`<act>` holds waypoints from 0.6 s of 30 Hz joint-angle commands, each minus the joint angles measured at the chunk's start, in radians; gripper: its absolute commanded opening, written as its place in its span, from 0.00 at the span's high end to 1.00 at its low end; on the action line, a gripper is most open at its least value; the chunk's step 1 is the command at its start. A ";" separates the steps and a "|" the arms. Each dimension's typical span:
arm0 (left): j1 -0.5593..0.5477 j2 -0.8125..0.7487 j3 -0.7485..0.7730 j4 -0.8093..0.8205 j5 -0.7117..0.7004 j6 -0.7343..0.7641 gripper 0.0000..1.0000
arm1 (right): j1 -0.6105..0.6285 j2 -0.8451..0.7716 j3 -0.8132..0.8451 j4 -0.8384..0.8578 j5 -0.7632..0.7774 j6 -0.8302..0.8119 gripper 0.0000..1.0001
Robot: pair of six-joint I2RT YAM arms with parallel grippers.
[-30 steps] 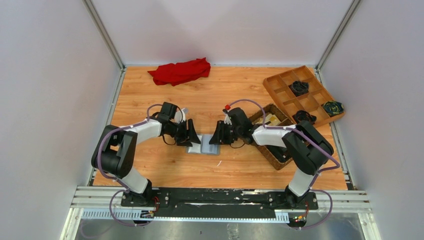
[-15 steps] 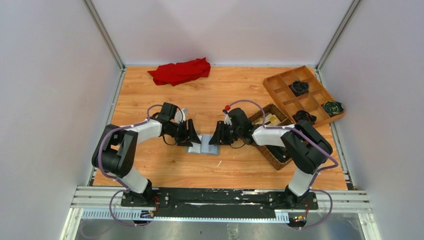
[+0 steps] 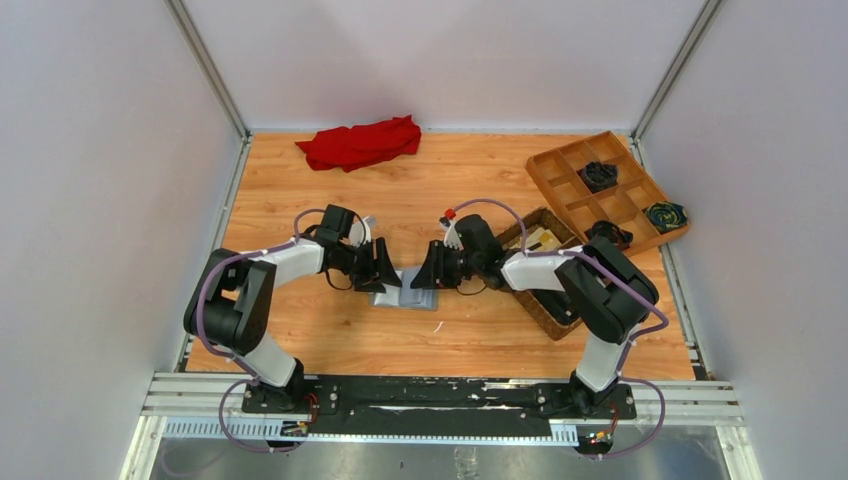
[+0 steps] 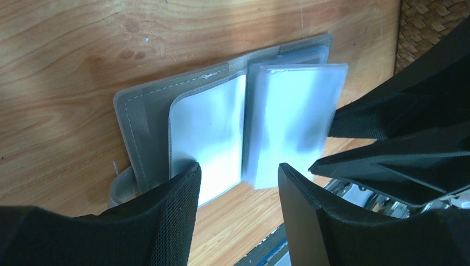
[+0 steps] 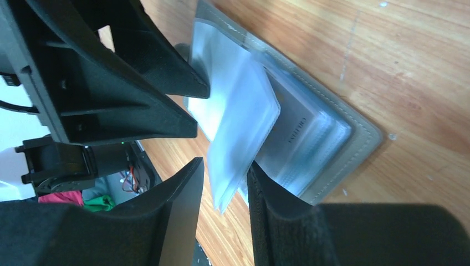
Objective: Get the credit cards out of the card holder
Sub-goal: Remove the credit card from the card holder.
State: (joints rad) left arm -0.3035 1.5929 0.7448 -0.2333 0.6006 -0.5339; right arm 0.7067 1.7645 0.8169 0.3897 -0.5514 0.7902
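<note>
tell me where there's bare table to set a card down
Free: wood between the red crumpled cloth and the grey bifold card holder; also the near strip before the holder. Crowded: right side, with the brown woven basket and wooden divided tray.

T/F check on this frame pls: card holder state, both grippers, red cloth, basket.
1. The card holder lies open on the table. True.
2. The right gripper has its jaws either side of a clear sleeve of the holder. True.
3. The left gripper has its jaws shut. False: they stand apart over the open holder.
4. The red cloth lies in the wooden tray. False: it is on the table at the far edge, apart from the tray.
5. The card holder sits inside the basket. False: it is on the table, left of the basket in the top view.
</note>
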 commanded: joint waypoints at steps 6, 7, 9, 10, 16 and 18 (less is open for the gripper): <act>0.000 -0.036 -0.007 -0.019 -0.024 0.006 0.41 | 0.000 0.011 0.027 0.070 -0.046 0.020 0.62; 0.000 -0.041 -0.005 -0.022 -0.024 0.005 0.41 | 0.000 0.013 0.028 0.077 -0.050 0.023 0.62; 0.001 -0.052 0.005 -0.035 -0.026 0.005 0.41 | 0.000 0.016 0.034 0.082 -0.056 0.027 0.62; 0.001 -0.059 0.014 -0.047 -0.027 0.007 0.41 | 0.000 0.015 0.036 0.083 -0.057 0.027 0.62; 0.020 -0.117 0.060 -0.111 -0.052 0.036 0.39 | 0.002 0.017 0.053 0.082 -0.058 0.021 0.62; 0.041 -0.105 0.061 -0.110 -0.031 0.038 0.39 | 0.002 0.018 0.054 0.083 -0.053 0.023 0.62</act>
State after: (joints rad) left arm -0.2943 1.5051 0.7738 -0.3111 0.5686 -0.5217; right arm 0.7067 1.7657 0.8474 0.4561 -0.5953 0.8124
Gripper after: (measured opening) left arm 0.605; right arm 0.383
